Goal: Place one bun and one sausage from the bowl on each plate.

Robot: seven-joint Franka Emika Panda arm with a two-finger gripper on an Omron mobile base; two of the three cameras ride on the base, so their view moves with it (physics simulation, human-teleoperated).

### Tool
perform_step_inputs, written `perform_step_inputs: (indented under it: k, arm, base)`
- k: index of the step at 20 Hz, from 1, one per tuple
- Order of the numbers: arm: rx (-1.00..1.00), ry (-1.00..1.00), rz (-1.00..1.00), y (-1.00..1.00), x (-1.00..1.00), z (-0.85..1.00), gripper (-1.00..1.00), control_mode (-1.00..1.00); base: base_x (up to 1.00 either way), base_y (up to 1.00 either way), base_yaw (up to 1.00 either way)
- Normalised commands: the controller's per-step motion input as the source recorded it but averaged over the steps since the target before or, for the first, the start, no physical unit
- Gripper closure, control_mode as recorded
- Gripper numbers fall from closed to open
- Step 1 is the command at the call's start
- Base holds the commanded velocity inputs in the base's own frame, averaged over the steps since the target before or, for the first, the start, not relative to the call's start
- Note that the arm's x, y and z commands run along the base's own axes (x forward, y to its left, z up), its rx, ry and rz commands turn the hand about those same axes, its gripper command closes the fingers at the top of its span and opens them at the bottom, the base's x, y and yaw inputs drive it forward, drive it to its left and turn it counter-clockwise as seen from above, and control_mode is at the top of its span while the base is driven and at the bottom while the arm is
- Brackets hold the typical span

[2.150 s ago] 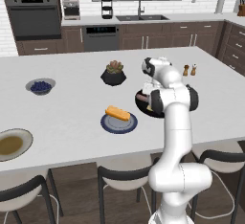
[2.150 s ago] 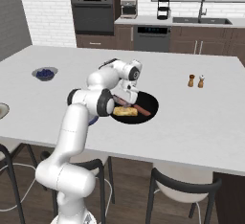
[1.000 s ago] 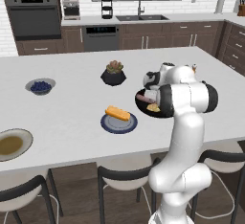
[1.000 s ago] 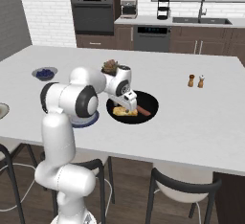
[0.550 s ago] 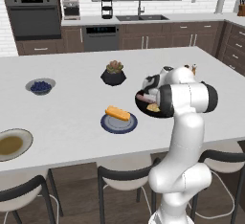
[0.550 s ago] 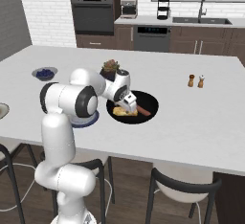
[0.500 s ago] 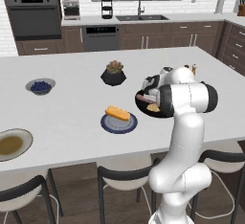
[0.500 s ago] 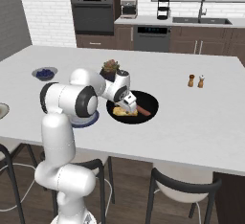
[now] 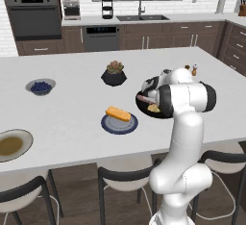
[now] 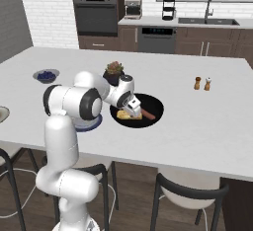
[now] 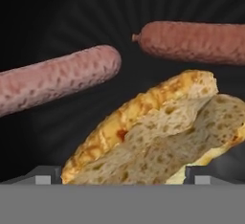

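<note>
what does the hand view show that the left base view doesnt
Hand view alone: two sausages lying apart on the black bowl floor, and the bun's split, crumbly inside, with the finger tips on either side of it.

Left base view alone: the blue plate already carrying a bun, the berry bowl, the plant pot, the tan plate.

Both: the black bowl and the bun in it.

- The bowl (image 10: 154, 107): wide, shallow, round, black, resting flat on the white counter.
- Bun (image 11: 158, 131) in the bowl: golden crust, split open with pale crumb showing, lying at about 6 o'clock in the hand view.
- Two sausages in the bowl: a pinkish one (image 11: 57, 79) at 9 o'clock and a redder one (image 11: 194, 41) at 1 o'clock, apart from each other.
- Blue plate (image 9: 111, 125) at 9 o'clock of the bowl in the left base view, with one bun (image 9: 118, 114) lying on it.
- Tan plate (image 9: 24, 139) at the counter's far-left edge.
</note>
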Motion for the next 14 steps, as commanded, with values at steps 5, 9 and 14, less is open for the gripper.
perform_step_inputs:
  k: [5, 9, 14]
  arm:
    - [0.00, -0.04, 0.00, 0.00, 0.07, -0.39, -1.00, -1.00]
    - [0.00, -0.01, -0.02, -0.01, -0.37, -0.20, -1.00, -1.00]
    - [0.00, -0.04, -0.07, 0.00, -0.04, -0.11, -1.00, -1.00]
  base:
    - [0.00, 0.00, 0.00]
    - [0.00, 0.00, 0.00]
    - [0.00, 0.00, 0.00]
